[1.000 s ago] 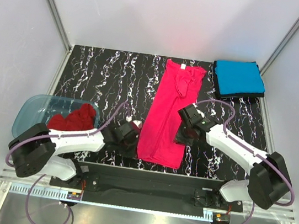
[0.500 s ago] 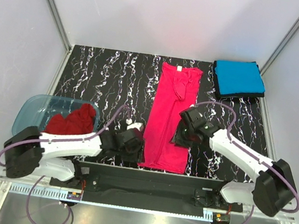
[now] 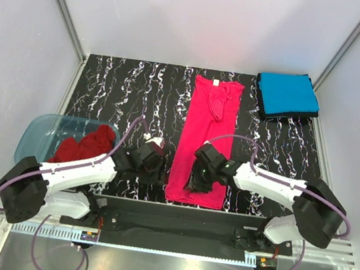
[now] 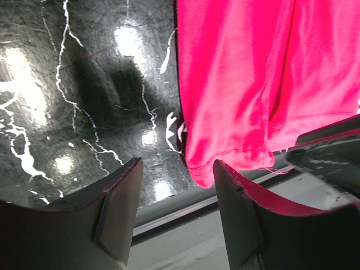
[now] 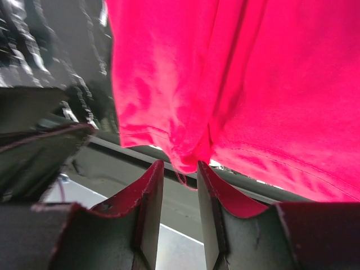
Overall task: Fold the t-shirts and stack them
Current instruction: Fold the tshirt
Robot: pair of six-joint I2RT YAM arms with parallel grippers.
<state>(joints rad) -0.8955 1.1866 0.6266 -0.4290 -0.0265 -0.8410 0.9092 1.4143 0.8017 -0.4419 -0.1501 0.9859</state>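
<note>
Far left of the pink-red shirt [image 3: 206, 128], which lies as a long strip on the table [image 3: 126, 87], a darker red shirt [image 3: 86, 145] sits heaped in the tub [image 3: 36, 131]. The left pincer [image 4: 177, 169] gapes empty beside the strip's near left corner. The right pincer [image 5: 180, 166] is at its near hem, fingers almost together; I cannot tell whether they pinch it. Far right, a blue shirt [image 3: 288, 93] lies folded atop a dark shirt [image 3: 290, 116].
</note>
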